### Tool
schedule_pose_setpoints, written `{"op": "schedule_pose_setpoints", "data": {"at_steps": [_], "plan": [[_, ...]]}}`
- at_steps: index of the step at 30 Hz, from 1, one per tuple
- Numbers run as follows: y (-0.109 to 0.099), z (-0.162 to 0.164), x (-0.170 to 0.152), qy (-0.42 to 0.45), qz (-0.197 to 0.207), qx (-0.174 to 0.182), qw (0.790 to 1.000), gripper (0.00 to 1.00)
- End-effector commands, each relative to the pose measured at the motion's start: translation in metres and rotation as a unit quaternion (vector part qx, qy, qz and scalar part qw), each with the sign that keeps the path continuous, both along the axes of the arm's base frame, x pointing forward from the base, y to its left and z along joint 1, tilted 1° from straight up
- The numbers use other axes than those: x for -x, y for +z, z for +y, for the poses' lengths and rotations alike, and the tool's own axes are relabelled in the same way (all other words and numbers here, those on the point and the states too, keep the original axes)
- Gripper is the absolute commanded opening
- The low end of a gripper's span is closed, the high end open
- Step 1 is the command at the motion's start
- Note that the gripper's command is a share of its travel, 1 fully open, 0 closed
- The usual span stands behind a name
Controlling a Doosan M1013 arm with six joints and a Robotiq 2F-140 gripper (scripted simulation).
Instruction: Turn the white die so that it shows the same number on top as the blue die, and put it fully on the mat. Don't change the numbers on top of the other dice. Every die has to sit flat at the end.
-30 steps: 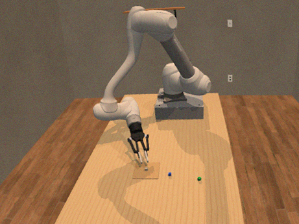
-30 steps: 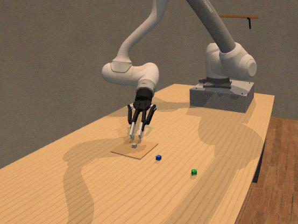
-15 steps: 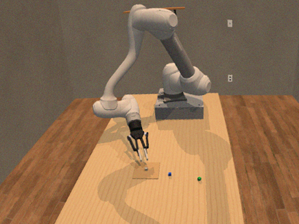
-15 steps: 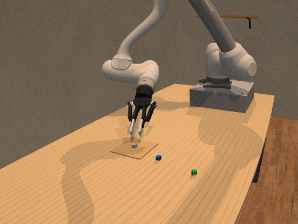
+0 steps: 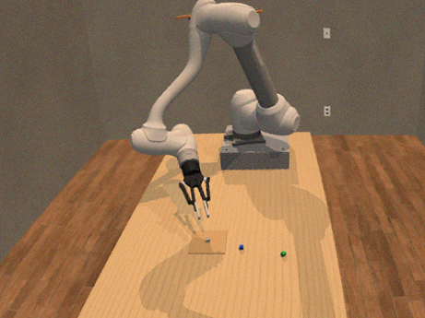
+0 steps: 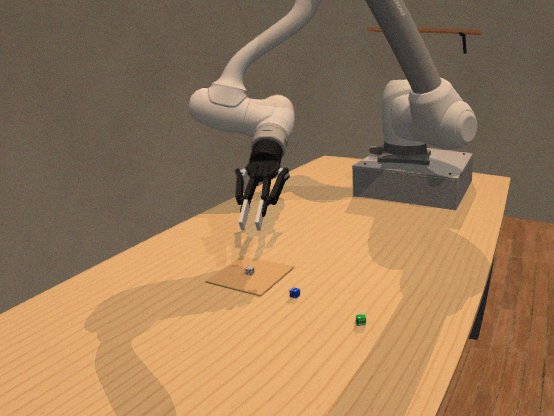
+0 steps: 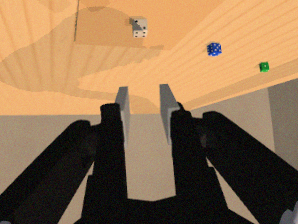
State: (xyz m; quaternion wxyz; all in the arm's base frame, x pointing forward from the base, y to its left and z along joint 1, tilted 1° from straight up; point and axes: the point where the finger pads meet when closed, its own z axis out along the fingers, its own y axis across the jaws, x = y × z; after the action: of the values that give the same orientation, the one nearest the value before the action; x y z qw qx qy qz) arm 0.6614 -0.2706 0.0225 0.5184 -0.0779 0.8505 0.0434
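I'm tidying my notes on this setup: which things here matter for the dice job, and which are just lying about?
Job: white die, lying on the mat; blue die, the number reference; gripper, above, holding nothing.
Just lying about: green die, to be left alone.

White arm, black hand
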Motion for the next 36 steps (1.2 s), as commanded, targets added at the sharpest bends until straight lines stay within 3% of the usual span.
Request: {"op": "schedule_pose_setpoints", "data": {"at_steps": [1,9,13,16,18,20,23,26,27,32,35,36], "plan": [[0.001,0.0,0.0,0.0,0.0,0.0,1.0,0.27],[0.003,0.011,-0.007,0.017,0.005,-0.013,1.0,0.27],[0.008,0.043,-0.021,0.063,0.026,-0.048,0.997,0.27],[0.01,0.076,-0.031,0.114,0.066,-0.082,0.988,0.27],[0.01,0.076,-0.031,0.114,0.066,-0.082,0.988,0.27],[0.01,0.099,-0.034,0.148,0.109,-0.101,0.978,0.27],[0.009,0.109,-0.034,0.164,0.135,-0.108,0.971,0.27],[0.005,0.123,-0.032,0.187,0.193,-0.115,0.956,0.27],[0.005,0.123,-0.032,0.188,0.196,-0.115,0.956,0.27],[0.0,0.128,-0.028,0.198,0.287,-0.104,0.931,0.27],[0.0,0.127,-0.027,0.198,0.296,-0.102,0.929,0.27],[-0.001,0.123,-0.026,0.193,0.329,-0.091,0.92,0.27]]}}
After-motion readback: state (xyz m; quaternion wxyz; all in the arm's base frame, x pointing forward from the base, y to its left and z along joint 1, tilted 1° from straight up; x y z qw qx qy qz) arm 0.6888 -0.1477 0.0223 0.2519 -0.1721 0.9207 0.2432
